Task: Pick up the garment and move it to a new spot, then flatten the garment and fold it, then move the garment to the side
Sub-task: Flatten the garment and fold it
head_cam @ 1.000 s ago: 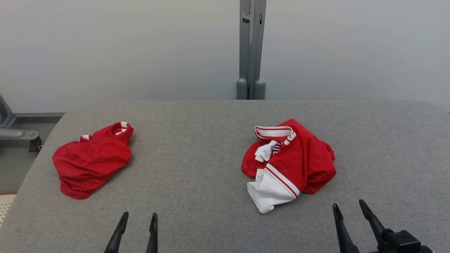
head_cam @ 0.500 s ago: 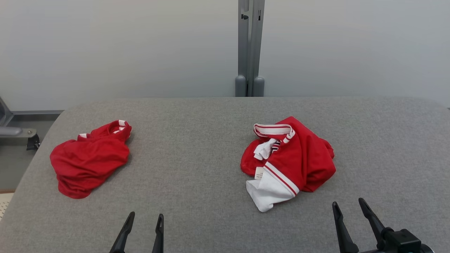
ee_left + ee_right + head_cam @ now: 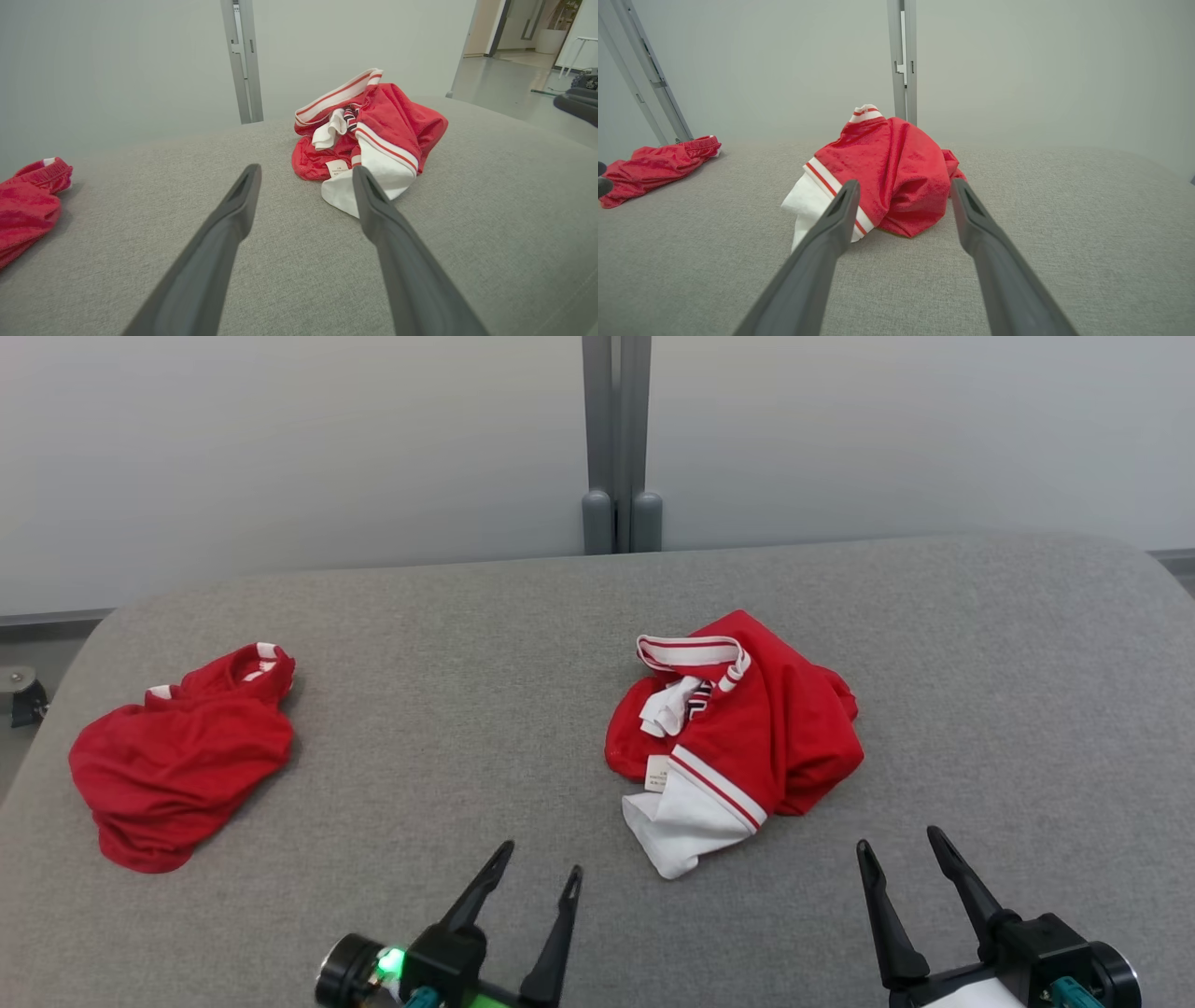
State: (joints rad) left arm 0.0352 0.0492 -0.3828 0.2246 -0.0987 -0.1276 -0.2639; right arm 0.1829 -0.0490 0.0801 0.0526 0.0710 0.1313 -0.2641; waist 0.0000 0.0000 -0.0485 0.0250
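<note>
Garment [image 3: 738, 728]: crumpled, right of bench [image 3: 467, 663] middle.
Left gripper [image 3: 542, 857] now nearer, right gripper [image 3: 896, 838] near; fingers wide, empty; pickup pending.

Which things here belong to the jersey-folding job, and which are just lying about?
Job in hand:
crumpled red-and-white jersey
left gripper, open
right gripper, open
grey table

Lying about:
red cloth heap at the table's left
grey post behind the table
</note>
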